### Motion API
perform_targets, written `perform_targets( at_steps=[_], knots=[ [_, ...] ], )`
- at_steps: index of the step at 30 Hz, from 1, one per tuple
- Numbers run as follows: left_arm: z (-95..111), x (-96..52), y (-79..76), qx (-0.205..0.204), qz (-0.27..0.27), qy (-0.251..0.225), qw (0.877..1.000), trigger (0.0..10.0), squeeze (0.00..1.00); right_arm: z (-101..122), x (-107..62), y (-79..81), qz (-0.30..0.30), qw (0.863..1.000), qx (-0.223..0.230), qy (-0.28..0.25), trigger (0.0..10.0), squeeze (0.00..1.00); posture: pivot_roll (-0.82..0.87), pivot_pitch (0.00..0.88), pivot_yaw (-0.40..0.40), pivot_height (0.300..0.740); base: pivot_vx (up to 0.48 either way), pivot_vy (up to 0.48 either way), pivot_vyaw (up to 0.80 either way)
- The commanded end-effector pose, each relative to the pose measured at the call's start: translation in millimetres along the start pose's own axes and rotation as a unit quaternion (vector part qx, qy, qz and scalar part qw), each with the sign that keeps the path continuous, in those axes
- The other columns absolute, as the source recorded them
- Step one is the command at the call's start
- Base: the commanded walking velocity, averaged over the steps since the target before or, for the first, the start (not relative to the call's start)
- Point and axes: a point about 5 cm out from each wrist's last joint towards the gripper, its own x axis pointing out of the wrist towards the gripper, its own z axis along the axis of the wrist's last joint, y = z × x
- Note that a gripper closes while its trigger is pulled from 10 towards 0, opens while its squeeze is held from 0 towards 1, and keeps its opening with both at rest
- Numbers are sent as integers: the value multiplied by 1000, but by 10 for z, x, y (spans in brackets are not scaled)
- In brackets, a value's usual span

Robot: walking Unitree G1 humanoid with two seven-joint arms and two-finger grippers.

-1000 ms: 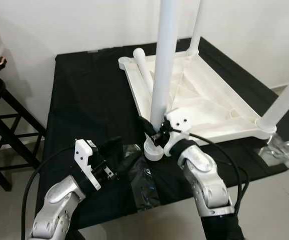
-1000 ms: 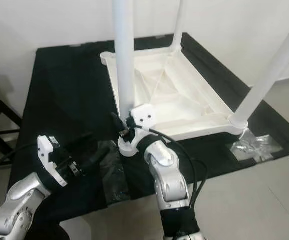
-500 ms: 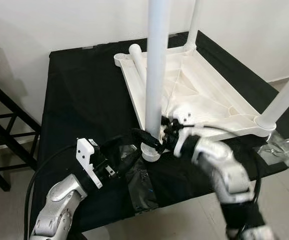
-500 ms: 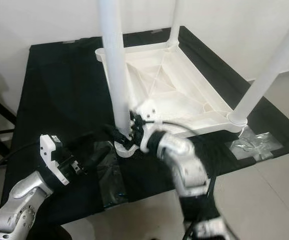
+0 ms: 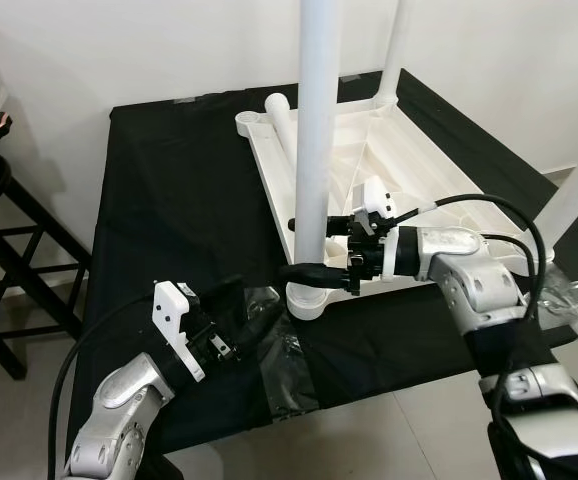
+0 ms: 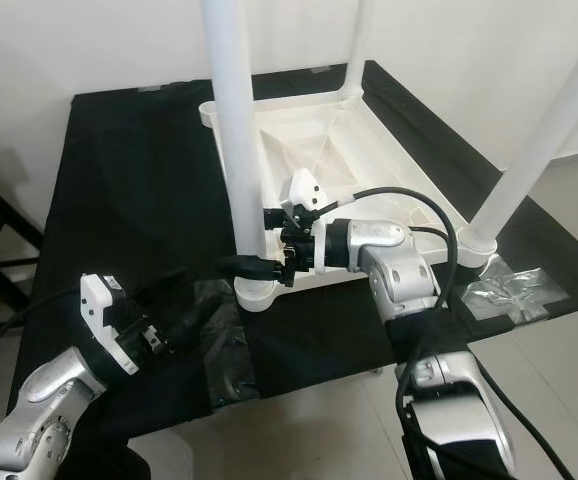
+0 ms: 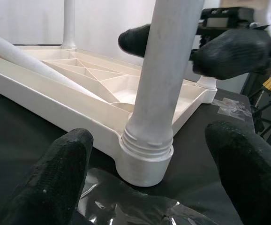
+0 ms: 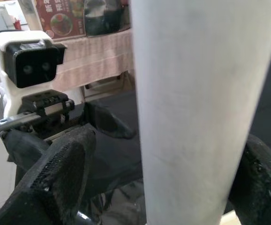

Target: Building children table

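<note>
inverted white children table point(image 5: 409, 205), centre frame, on black-draped counter point(image 5: 169, 210). right end effector point(image 5: 314, 262) fingers straddle near leg point(image 5: 314, 130) just above its socket, contact unclear. left end effector point(image 5: 254, 318), lower left, spread open, holding nothing.

Right gripper point(image 5: 314, 268) — now sideways around leg point(image 5: 312, 150)

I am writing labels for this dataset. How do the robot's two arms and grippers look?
Both arms are silver with rounded segments. Each wrist carries a white camera block, and black cables loop along the arms. The left gripper and right gripper each have two long black fingers with a textured surface.
</note>
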Motion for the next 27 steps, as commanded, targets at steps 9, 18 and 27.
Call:
perform_targets(
  at_steps=[9,18,27],
  knots=[
    [-3,-32,-39,-2,-2,1,1000,10000,0,-37,-108,-121,-14,1000,9,-9,0,0,-61,162,2,740,0,0,0],
    [22,-39,-29,-4,-3,-1,1000,10000,0,-161,-317,-98,-190,982,5,-12,0,0,-70,186,3,740,0,0,0],
    [43,-65,14,0,-5,7,1000,10000,0,-749,416,725,-382,920,78,42,0,0,-66,194,38,740,0,0,0]
  ],
)
